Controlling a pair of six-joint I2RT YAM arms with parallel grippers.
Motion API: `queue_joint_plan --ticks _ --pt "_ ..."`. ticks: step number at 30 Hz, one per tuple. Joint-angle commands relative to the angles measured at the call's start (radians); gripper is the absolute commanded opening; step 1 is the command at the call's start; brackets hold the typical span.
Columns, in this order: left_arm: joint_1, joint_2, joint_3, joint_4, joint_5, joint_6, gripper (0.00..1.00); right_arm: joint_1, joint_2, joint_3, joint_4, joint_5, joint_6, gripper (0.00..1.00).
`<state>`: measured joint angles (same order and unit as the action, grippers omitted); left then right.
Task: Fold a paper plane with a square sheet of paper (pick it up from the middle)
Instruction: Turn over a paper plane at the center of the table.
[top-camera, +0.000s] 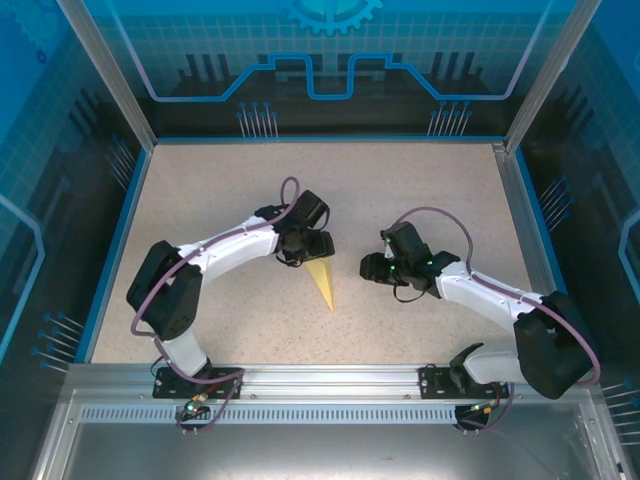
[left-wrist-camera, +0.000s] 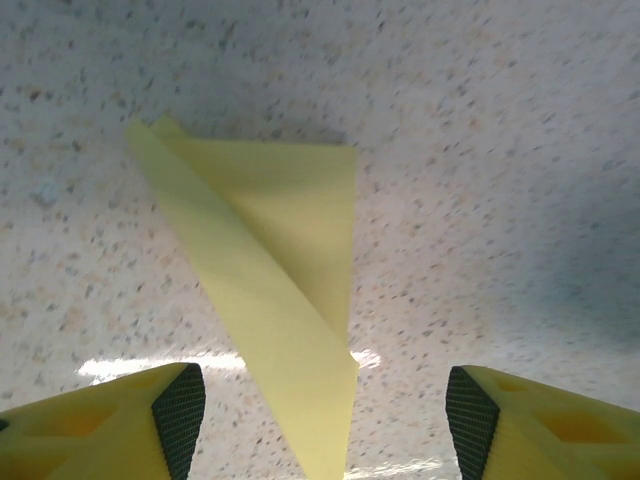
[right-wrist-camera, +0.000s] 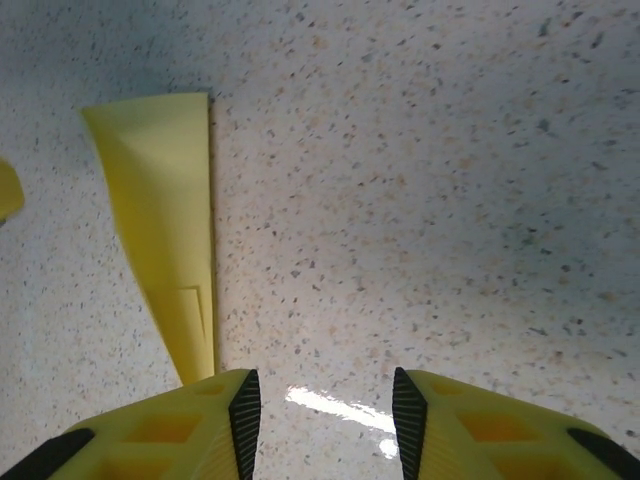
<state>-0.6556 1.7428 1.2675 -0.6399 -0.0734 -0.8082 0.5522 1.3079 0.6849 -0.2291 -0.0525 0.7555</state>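
The small yellow folded paper plane (top-camera: 323, 281) lies flat on the speckled beige tabletop (top-camera: 220, 190). Its long axis runs from a wide tail down to a tip aimed at the arm bases. The left gripper (top-camera: 305, 247) is nearer, hanging over the tail with jaws wide and empty. The right gripper (top-camera: 373, 267) sits near the plane's right side, partly open and holding nothing. The left wrist view shows the plane running between its fingers (left-wrist-camera: 180, 415). The right wrist view shows it off to the left of both pads.
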Motion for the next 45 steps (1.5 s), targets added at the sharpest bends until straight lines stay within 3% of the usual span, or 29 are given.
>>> queue_joint_plan --ticks 1,9,26,39,45 --pt "-0.025 0.061 0.059 -0.178 -0.122 -0.058 0.69 -0.023 0.012 -0.02 0.034 -0.015 0.023 0.42" --pt "-0.039 0.132 0.131 -0.198 -0.097 -0.073 0.69 -0.038 0.01 -0.051 0.083 -0.055 0.029 0.52" --pt "-0.044 0.199 0.167 -0.191 -0.039 -0.069 0.68 -0.044 0.057 -0.04 0.103 -0.101 0.027 0.55" --pt "-0.042 0.199 0.148 -0.165 -0.017 -0.08 0.48 -0.043 0.063 -0.036 0.09 -0.112 0.024 0.56" --pt "-0.039 0.182 0.138 -0.153 -0.019 -0.078 0.33 -0.043 0.062 -0.028 0.082 -0.118 0.019 0.56"
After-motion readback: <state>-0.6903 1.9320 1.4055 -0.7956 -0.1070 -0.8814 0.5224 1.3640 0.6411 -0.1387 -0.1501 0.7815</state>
